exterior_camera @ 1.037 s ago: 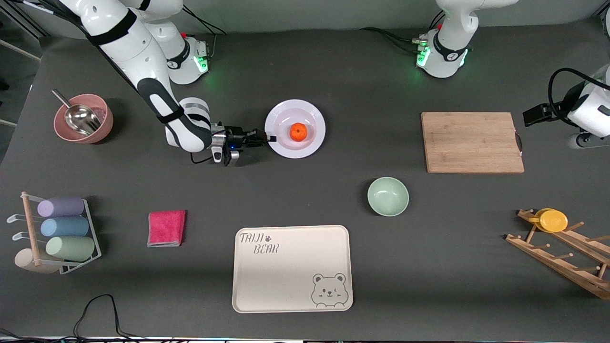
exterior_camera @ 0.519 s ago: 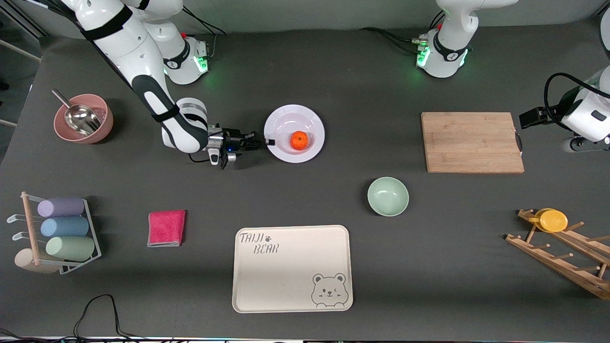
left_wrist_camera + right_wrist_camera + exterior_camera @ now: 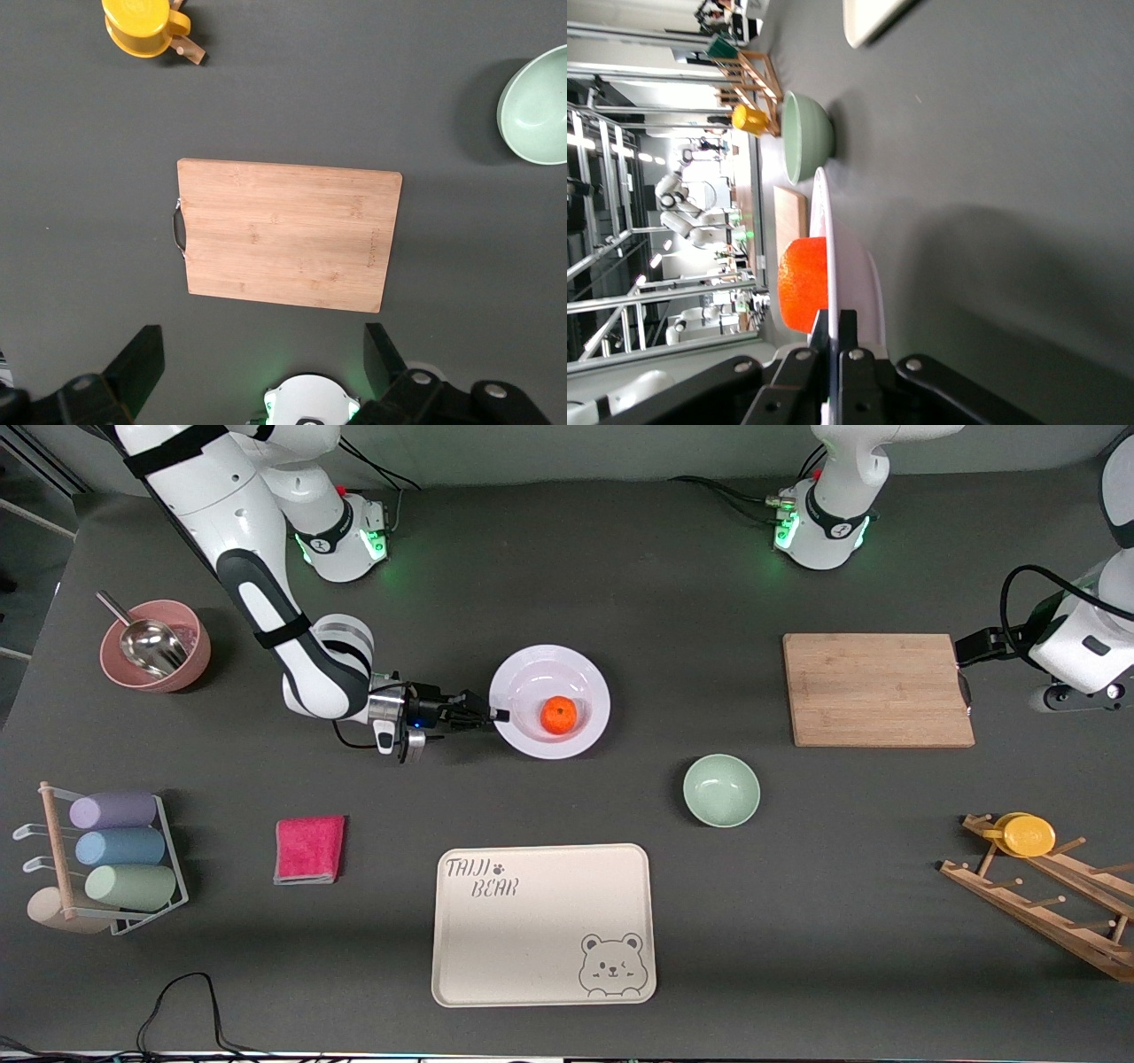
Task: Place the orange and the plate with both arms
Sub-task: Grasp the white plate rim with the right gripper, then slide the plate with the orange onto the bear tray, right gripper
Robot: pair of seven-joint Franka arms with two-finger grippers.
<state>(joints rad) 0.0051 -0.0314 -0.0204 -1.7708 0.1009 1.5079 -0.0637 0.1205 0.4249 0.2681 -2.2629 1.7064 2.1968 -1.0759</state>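
Front view: plate (image 3: 580,676) lifted clear of the bench (image 3: 620,576) by the right end effector (image 3: 493,715), which is pinched tight on the plate's rim at the edge toward the right arm's end of the bench. The orange (image 3: 559,715) sits loose in the plate's well, away from that pinch point. Taking the tray (image 3: 543,924) as landmark, the plate hangs over bare bench farther from the camera than the tray; the bowl (image 3: 721,789) lies toward the left arm's end from the tray. The left end effector (image 3: 1076,695) waits just off the board (image 3: 878,689), over the left arm's end of the bench.

Left wrist view: the left end effector (image 3: 261,376) is spread wide and empty above the board (image 3: 283,234).

Right wrist view: the thin rim of the plate (image 3: 855,266) is clamped between closed fingers (image 3: 845,329), with the orange (image 3: 803,283) resting near the plate's middle, away from the grip.

Risk, as a judgement: a one-sided grip on a thin rim lets the plate sag or twist, and any tilt or jerk would roll the orange off.
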